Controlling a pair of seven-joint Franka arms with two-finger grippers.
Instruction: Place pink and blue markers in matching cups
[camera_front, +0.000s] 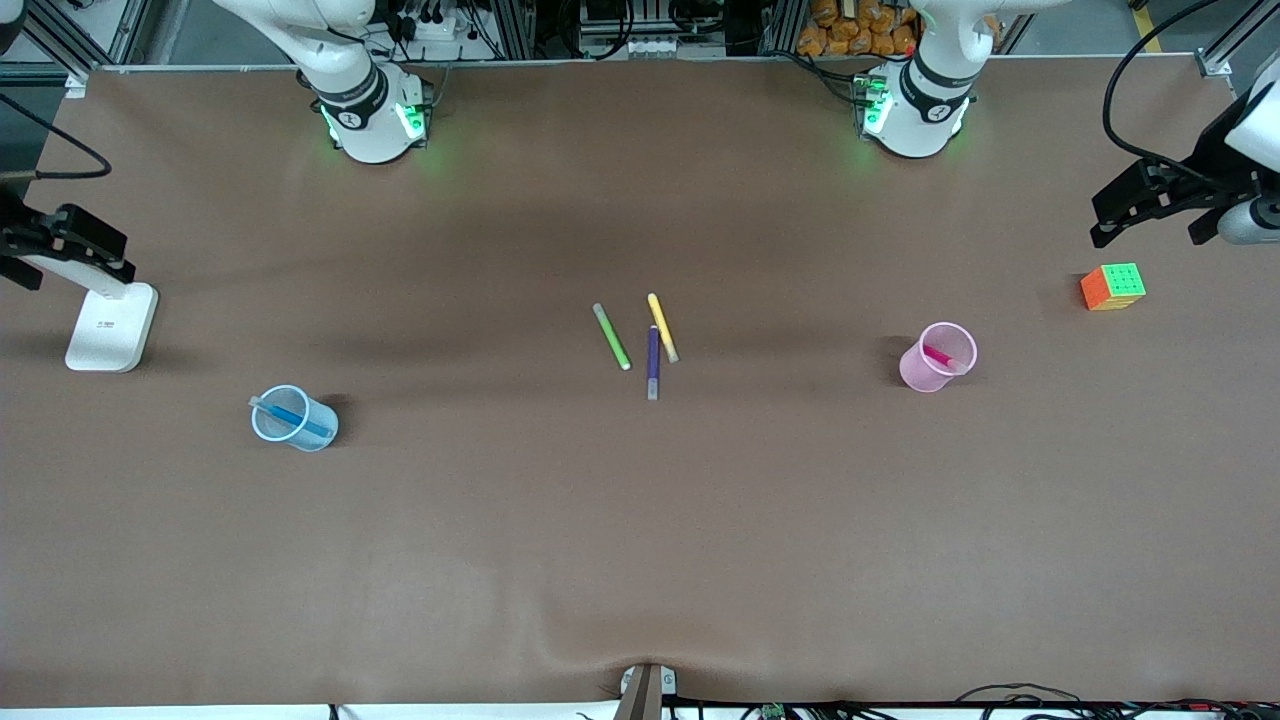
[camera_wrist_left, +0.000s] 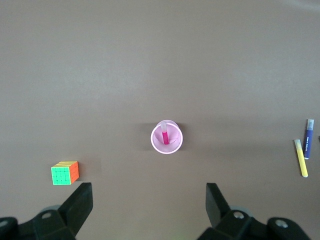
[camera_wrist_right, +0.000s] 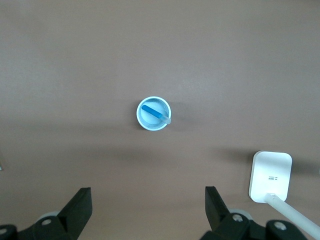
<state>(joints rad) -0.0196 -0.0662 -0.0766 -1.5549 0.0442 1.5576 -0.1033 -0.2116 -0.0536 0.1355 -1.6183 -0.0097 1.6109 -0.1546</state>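
Right wrist view alone: white stand (camera_wrist_right: 270, 176).

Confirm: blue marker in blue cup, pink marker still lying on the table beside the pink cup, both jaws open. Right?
Not quite. The pink marker is inside the pink cup, as the front and left wrist views show. The blue marker is in the blue cup, and the left gripper and right gripper have open jaws.
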